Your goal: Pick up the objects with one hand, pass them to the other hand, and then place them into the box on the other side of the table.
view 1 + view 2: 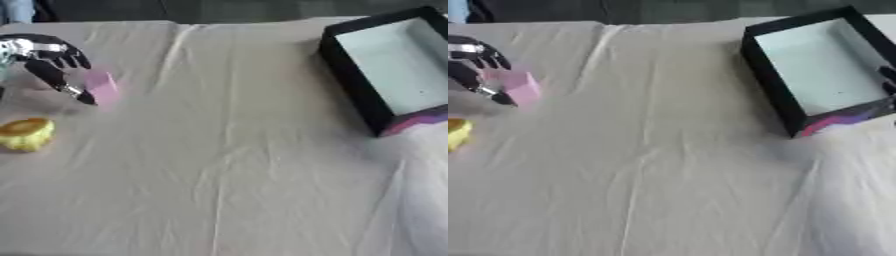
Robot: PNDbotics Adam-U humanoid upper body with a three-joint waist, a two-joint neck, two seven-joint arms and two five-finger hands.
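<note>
We see the left hand [48, 57] at the table's left edge, fingers at a pink block [101, 87]. A yellow rounded object [26, 133] lies near. Black-walled box [385, 65] sits at far right corner on creased beige cloth [227, 165]; right hand's [888, 80] fingers unclear.

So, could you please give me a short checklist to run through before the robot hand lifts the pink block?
1. Left robot hand at the small pink block: ok.
2. Fingers closed round the block: cannot tell.
3. Yellow rounded object apart from the block: ok.
4. Black-walled box with pale floor open and upright: ok.
5. Right robot hand ready to receive: cannot tell, only dark fingers show at the edge.
</note>
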